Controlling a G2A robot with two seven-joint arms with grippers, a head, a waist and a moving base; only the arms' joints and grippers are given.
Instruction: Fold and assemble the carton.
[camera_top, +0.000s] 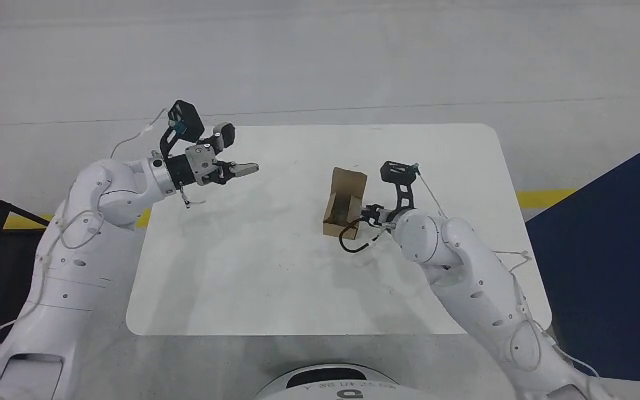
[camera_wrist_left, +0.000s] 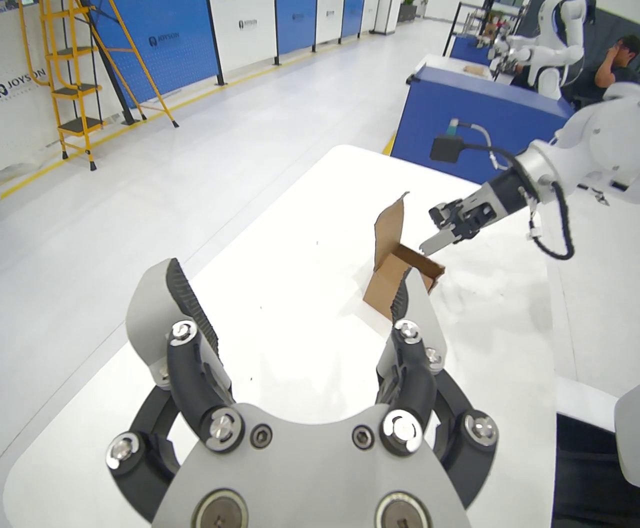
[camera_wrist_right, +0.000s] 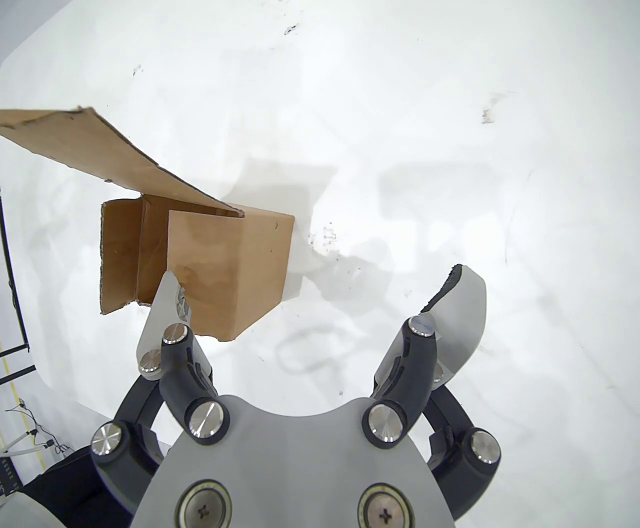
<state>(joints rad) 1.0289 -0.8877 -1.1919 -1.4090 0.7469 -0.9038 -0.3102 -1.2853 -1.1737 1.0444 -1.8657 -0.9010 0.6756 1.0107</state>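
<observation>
The carton stood upright on the worktop, a little right of centre. Its body was already squared up into an open box. One long flap rose from the far side of the mouth, tilted rather than folded over, and the shorter side flaps were still open.

The right end effector sat just beside the carton on its right, fingers spread wide and gripping nothing. In the left wrist view one fingertip looked to be at the carton's upper rim, but I could not tell whether it touched. In its own wrist view one finger lay across the carton's side wall and the other hung over bare worktop.

The left end effector hovered above the far left part of the worktop, well apart from the carton, also wide open and empty.

I judged the task to be at the closing stage: box erected, top not yet shut.

The next move seemed to call for the right arm to steady or press the carton's wall. The left arm would have to come across to push the tall flap down. The carton looked light, so an unbraced push could have tipped it or slid it.
</observation>
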